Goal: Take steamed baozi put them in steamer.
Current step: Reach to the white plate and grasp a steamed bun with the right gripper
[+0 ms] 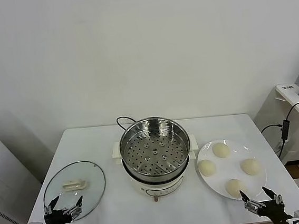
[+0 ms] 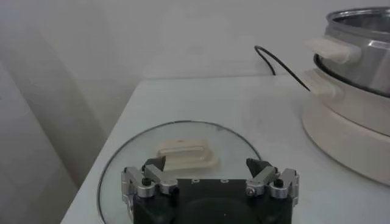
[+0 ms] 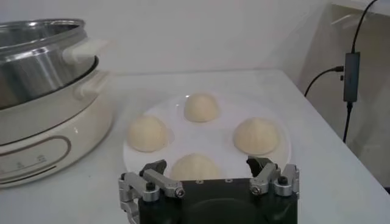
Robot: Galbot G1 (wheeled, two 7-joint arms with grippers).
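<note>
Four cream-white baozi sit on a flat white plate [image 1: 251,152]: one at the back [image 1: 221,149], one on the left [image 1: 206,167], one on the right [image 1: 250,166] and one at the front [image 1: 233,187]. The empty steel steamer [image 1: 155,151] stands on its cream base at the table's middle. My right gripper [image 1: 258,195] is open and empty at the plate's near edge, just before the front baozi [image 3: 194,166]. My left gripper [image 1: 64,205] is open and empty over the near edge of the glass lid [image 1: 74,188].
The glass lid [image 2: 183,152] with a cream handle lies flat on the table's left. The steamer's black cord [image 1: 122,120] loops behind it. A side table with a cable [image 1: 288,122] stands to the right, past the table edge.
</note>
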